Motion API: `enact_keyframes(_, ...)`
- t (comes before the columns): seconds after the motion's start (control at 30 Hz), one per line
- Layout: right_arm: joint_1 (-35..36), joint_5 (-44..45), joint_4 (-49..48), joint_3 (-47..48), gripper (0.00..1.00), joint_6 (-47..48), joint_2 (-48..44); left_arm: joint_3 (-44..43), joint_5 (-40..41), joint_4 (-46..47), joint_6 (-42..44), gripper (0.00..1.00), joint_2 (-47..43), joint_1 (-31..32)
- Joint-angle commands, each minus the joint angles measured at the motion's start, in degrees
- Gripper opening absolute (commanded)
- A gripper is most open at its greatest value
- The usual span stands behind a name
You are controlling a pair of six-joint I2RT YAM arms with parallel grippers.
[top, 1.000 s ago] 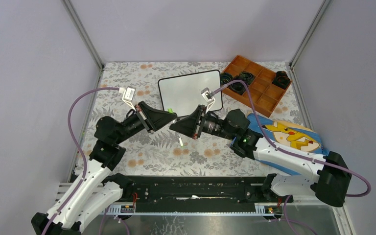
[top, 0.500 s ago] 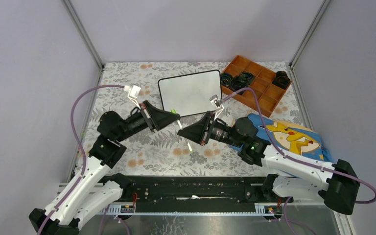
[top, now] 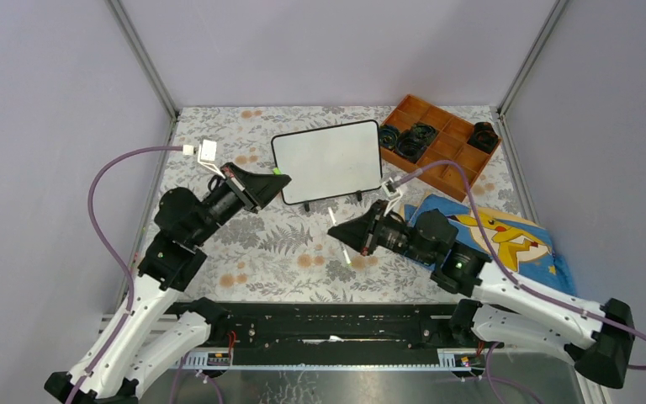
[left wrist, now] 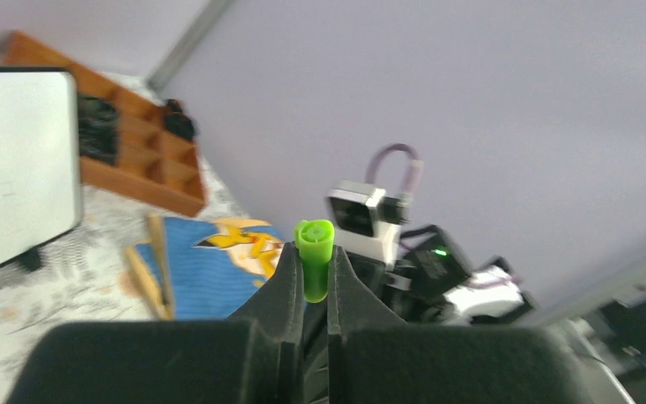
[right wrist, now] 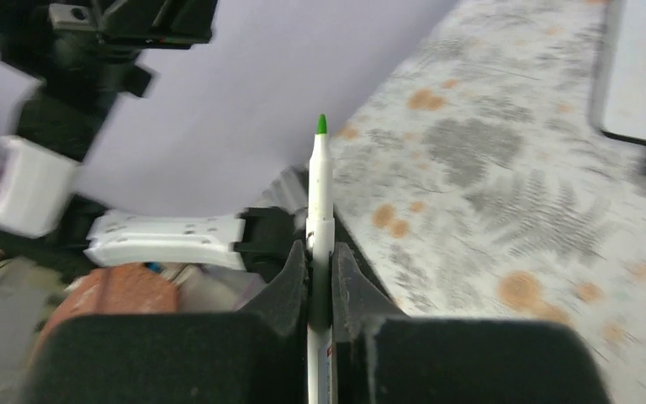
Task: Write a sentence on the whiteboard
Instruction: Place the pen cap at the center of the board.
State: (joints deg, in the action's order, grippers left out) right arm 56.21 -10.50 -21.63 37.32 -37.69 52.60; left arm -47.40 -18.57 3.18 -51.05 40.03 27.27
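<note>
The whiteboard (top: 328, 160) stands tilted on small black feet at the table's back middle; its face is blank, and no sentence shows on it. It also shows at the left edge of the left wrist view (left wrist: 17, 160). My left gripper (top: 276, 172) is shut on a green marker cap (left wrist: 314, 268), just left of the board's lower left corner. My right gripper (top: 342, 236) is shut on a white marker (right wrist: 320, 210) with a bare green tip, held in front of the board above the table.
A brown wooden compartment tray (top: 442, 147) with black items stands at the back right. A blue Pikachu cloth (top: 505, 236) lies on the right under my right arm. The table has a floral cover (top: 286, 252).
The two grippers have pulled apart: the left one went back and left with the cap, the right one went right and toward the near edge with the marker.
</note>
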Motion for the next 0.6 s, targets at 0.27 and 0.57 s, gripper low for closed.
enact_keyframes(0.27,-0.13,32.19,33.60,-1.81,0.00,4.79,-16.84,4.81,26.05,-39.34,10.20,0.00,11.12,-0.35)
enact_keyframes(0.57,-0.08,32.84,34.76,-2.76,0.00,6.78,-18.97,6.96,21.89,-31.97,11.36,0.00,28.92,-8.03)
